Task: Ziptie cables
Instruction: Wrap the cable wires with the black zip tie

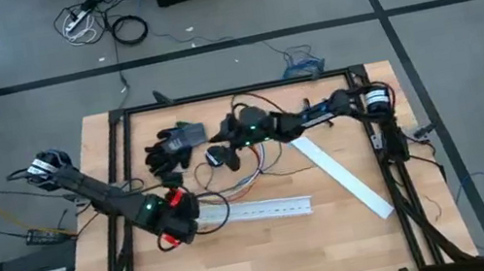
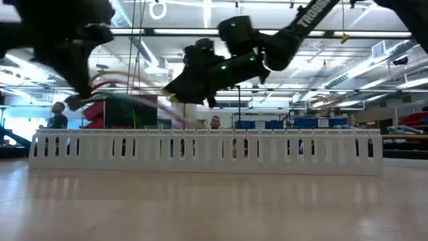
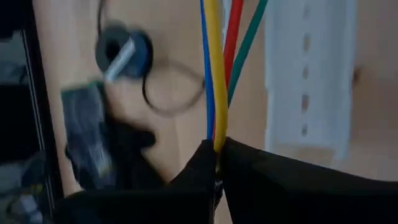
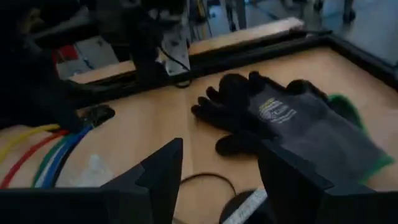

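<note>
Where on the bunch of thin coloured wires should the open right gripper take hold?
Take the bunch of thin coloured wires just beyond the left gripper, which pinches one end: there the strands lie parallel and close together. The right gripper probably does best coming from above, jaws across the strands.

- cables (image 3: 217,74): thin wires, blue, yellow, red, green in left wrist view, bunched side by side, one end pinched between shut fingers of left pincer (image 3: 217,163)
- in high view the cables (image 1: 248,180) fan out in a loose curve over the bench toward centre, just above the white slotted channel
- ziptie: can't tell it apart in any view
</note>
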Available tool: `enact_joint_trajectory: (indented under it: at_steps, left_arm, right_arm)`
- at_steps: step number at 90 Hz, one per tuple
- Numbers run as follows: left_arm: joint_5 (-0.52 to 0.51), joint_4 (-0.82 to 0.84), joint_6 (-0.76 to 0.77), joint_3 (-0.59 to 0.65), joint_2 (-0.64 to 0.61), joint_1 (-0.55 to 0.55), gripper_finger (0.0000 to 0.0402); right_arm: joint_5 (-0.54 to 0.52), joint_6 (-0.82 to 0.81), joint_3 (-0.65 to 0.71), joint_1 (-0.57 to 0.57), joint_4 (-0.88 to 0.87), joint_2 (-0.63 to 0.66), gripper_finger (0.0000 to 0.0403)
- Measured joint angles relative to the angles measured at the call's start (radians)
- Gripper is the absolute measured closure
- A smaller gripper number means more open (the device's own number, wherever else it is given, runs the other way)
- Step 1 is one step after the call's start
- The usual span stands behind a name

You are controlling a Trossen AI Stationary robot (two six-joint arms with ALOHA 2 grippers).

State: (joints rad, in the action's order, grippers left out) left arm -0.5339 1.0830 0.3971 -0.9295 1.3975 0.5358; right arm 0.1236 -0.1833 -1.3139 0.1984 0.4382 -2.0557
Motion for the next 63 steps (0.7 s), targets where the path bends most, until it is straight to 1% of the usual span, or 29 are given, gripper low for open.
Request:
enact_joint_trajectory:
  at_steps: [9,17,35,56,63]
  left_arm:
    - [0.013,0.025,0.045,0.043,0.000,0.014,0.0401]
    - [0.014,0.029,0.069,0.076,0.000,0.030,0.0401]
    - [0.071,0.041,0.084,0.120,0.000,0.069,0.0401]
    - [0.100,0.050,0.094,0.126,0.000,0.082,0.0401]
    - [0.110,0.050,0.105,0.127,0.000,0.082,0.0401]
  right_arm:
    - [-0.017,-0.010,-0.110,-0.018,-0.160,-0.054,0.0204]
    - [-0.056,-0.052,-0.186,-0.032,-0.252,-0.098,0.0204]
    - [-0.031,-0.160,-0.288,-0.054,-0.310,-0.200,0.0205]
    - [-0.026,-0.159,-0.384,-0.081,-0.345,-0.302,0.0207]
    - [-0.025,-0.132,-0.409,-0.082,-0.344,-0.328,0.0207]
